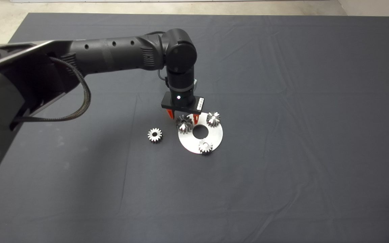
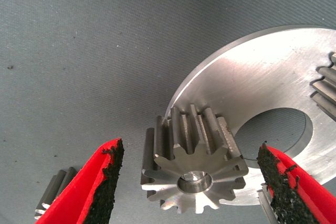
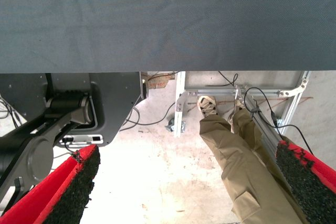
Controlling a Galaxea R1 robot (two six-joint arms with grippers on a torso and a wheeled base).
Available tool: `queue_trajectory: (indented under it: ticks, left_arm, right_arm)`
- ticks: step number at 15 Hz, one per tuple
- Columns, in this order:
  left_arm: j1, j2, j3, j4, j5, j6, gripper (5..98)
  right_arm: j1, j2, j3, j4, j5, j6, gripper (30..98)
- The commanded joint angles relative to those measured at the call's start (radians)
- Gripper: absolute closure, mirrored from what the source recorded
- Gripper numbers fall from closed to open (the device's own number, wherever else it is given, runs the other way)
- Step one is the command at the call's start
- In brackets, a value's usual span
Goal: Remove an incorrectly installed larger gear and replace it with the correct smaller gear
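My left gripper hangs spread, pads either side of the larger gear without touching; it stands upright at the plate's left rim. Two small gears share the plate; the smaller gear lies left on the mat. Right gripper parked, spread.

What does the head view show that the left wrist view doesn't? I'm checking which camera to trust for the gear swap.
Only the head view shows the left arm reaching in from the left, the whole plate, two small gears on it, and the smaller gear whole, lying on the mat beside the plate.

Only the left wrist view shows the clear gaps between the pads and the larger gear's teeth.

Both show the open left gripper straddling the larger gear at the plate's edge.
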Motion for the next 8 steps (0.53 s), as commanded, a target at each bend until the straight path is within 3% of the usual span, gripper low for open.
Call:
queue_trajectory:
  ticks: [1, 8]
  left_arm:
    - [-0.01, 0.001, 0.005, 0.005, 0.011, 0.001, 39.3]
    - [-0.01, -0.002, 0.014, 0.002, 0.012, -0.002, 39.3]
  right_arm:
    - [0.0, -0.002, 0.004, 0.031, -0.003, -0.005, 39.9]
    - [0.0, -0.002, 0.004, 0.031, -0.003, -0.005, 39.9]
